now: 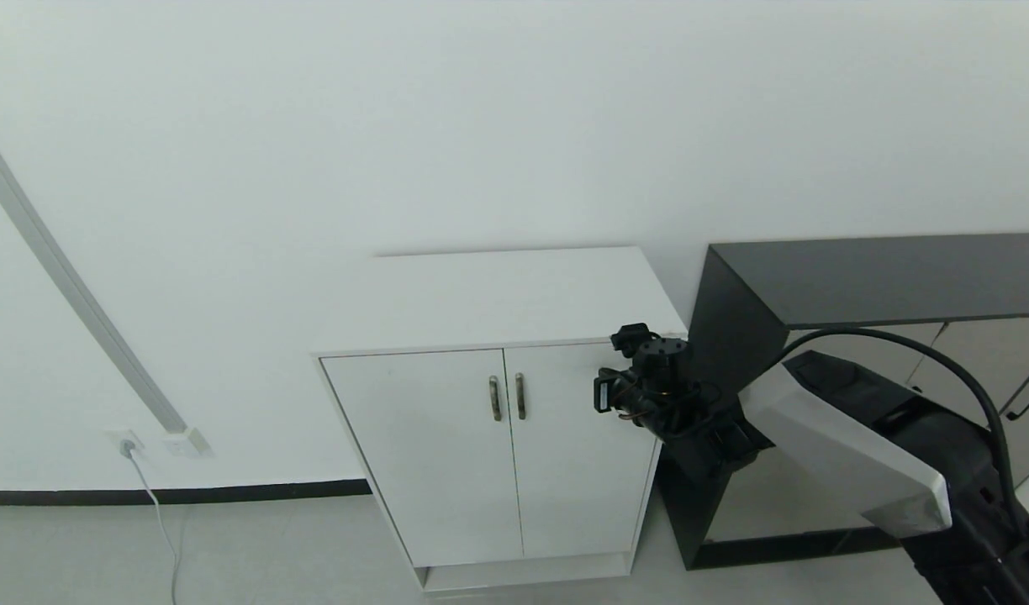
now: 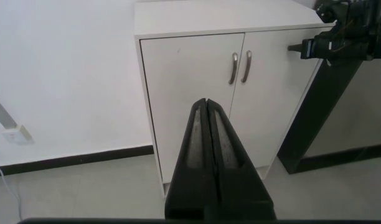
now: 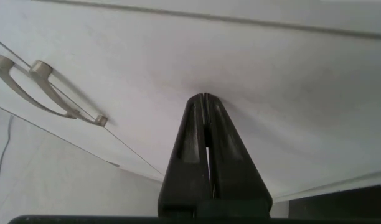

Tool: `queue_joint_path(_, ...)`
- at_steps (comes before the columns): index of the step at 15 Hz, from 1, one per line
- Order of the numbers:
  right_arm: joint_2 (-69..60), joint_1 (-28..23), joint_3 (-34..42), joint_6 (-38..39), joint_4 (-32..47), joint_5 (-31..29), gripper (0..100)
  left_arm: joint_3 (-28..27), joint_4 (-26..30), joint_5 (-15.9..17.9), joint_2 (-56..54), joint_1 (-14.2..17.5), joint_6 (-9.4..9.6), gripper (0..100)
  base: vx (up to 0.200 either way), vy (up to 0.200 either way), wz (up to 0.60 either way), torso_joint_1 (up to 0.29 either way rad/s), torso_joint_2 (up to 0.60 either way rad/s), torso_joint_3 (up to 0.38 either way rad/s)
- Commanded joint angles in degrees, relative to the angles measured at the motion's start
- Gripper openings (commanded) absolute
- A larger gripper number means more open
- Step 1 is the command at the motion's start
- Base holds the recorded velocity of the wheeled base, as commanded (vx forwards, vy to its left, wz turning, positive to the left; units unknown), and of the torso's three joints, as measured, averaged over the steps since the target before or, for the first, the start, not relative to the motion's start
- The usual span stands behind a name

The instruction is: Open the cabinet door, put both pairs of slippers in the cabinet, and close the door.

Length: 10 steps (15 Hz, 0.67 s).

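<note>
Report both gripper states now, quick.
Left gripper: closed, holding nothing.
Right gripper: closed, holding nothing, its tip close to the cabinet's right door.

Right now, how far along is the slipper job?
Cabinet doors both shut. Right gripper, jaws shut, is at the right door panel, off the handles; left gripper hangs back, jaws shut. Closed doors hide whether slippers are inside, so I can't tell start from finish.
</note>
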<state>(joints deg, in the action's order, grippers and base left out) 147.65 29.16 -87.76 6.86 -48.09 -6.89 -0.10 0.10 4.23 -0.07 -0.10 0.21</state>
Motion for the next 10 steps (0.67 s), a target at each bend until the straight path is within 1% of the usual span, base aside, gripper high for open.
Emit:
queue_joint_path(1, -4.2, 0.1, 6.4, 0.1, -2.6, -0.1, 0, 0.0, 0.0, 0.0, 0.1, 0.0, -0.03, 0, 0.000, 0.000, 0.00, 0.000, 0.00, 0.000)
queue_joint_path(4, -11.8, 0.1, 18.3, 0.3, -8.2, 0.0, 0, 0.0, 0.0, 0.0, 0.1, 0.0, 0.06, 0, 0.000, 0.000, 0.00, 0.000, 0.00, 0.000)
queue_joint_path(7, -20.2, -0.2, 32.9, 0.3, -15.3, -0.1, 0, 0.0, 0.0, 0.0, 0.1, 0.0, 0.06, 0, 0.000, 0.000, 0.00, 0.000, 0.00, 0.000)
queue_joint_path(8, -23.5, -0.9, 38.0, 0.3, -17.0, -0.1, 0, 0.0, 0.0, 0.0, 0.1, 0.0, 0.06, 0, 0.000, 0.000, 0.00, 0.000, 0.00, 0.000)
queue_joint_path(9, -25.9, -1.8, 41.4, 0.3, -17.7, -0.1, 0, 0.0, 0.0, 0.0, 0.1, 0.0, 0.06, 0, 0.000, 0.000, 0.00, 0.000, 0.00, 0.000)
queue_joint_path(10, -29.5, -3.8, 45.7, 0.3, -18.3, -0.1, 0, 0.0, 0.0, 0.0, 0.1, 0.0, 0.06, 0, 0.000, 0.000, 0.00, 0.000, 0.00, 0.000)
